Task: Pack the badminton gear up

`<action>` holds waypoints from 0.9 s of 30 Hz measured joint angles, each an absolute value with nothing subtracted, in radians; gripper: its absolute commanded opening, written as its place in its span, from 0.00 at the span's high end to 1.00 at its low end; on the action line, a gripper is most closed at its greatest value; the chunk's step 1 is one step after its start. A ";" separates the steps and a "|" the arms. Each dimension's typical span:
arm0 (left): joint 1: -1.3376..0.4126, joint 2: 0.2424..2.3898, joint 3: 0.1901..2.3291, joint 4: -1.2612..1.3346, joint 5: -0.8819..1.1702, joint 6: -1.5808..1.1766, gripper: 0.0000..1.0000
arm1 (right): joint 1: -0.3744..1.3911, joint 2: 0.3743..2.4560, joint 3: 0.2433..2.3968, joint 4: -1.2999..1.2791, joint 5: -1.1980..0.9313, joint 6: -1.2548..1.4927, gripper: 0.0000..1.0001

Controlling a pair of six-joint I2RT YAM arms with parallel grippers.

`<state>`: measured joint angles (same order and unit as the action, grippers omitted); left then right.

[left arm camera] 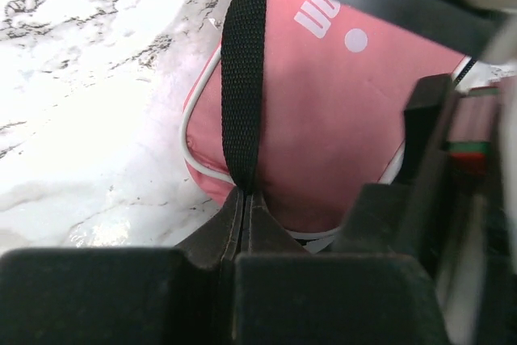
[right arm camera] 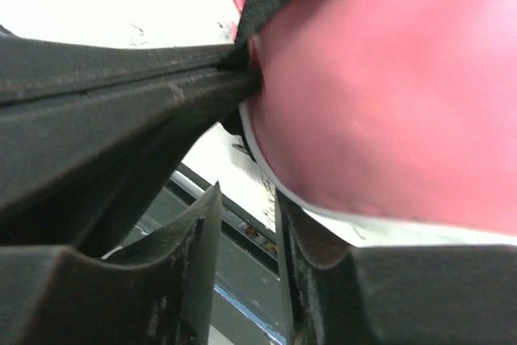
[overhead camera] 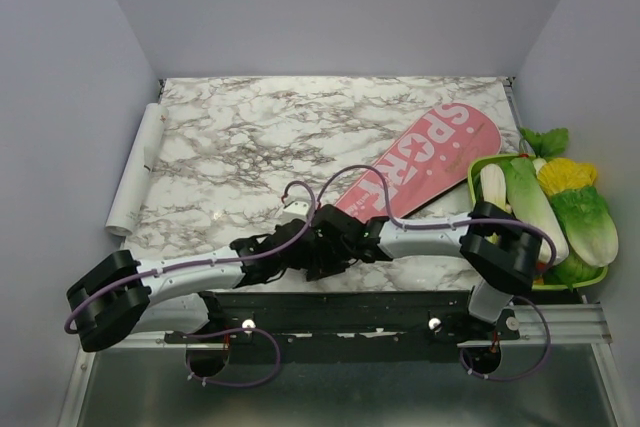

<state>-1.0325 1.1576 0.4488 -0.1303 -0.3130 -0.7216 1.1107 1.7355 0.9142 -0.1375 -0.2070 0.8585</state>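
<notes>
The pink racket-shaped bag (overhead camera: pixel 430 157) with white "SPORT" lettering lies slantwise on the marble mat, its narrow end near the arms. A black strap (left arm camera: pixel 242 78) runs from that end, and my left gripper (left arm camera: pixel 245 199) is shut on it. The two grippers meet there in the top view, the left gripper (overhead camera: pixel 298 247) beside the right gripper (overhead camera: pixel 335 237). In the right wrist view the right gripper (right arm camera: pixel 246 232) stands open under the bag's rounded pink end (right arm camera: pixel 388 78), with nothing between its fingers. A long white tube (overhead camera: pixel 135 172) lies along the mat's left edge.
A green tray (overhead camera: pixel 480 165) holding toy vegetables (overhead camera: pixel 560 212) sits at the right edge, close to the bag's wide end. The black mounting rail (overhead camera: pixel 340 312) runs along the near table edge. Grey walls close in the left, back and right sides.
</notes>
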 measured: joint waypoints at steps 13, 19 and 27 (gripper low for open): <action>-0.775 1.161 0.546 -0.179 -0.318 -0.641 1.00 | 1.058 1.409 0.955 -0.369 0.160 0.702 0.29; -0.643 1.164 0.619 -0.205 -0.307 -0.589 0.89 | 0.915 1.392 1.065 -0.394 0.155 0.590 0.12; -0.591 1.165 0.704 -0.164 -0.270 -0.528 0.31 | 0.796 1.391 1.165 -0.399 0.133 0.478 0.00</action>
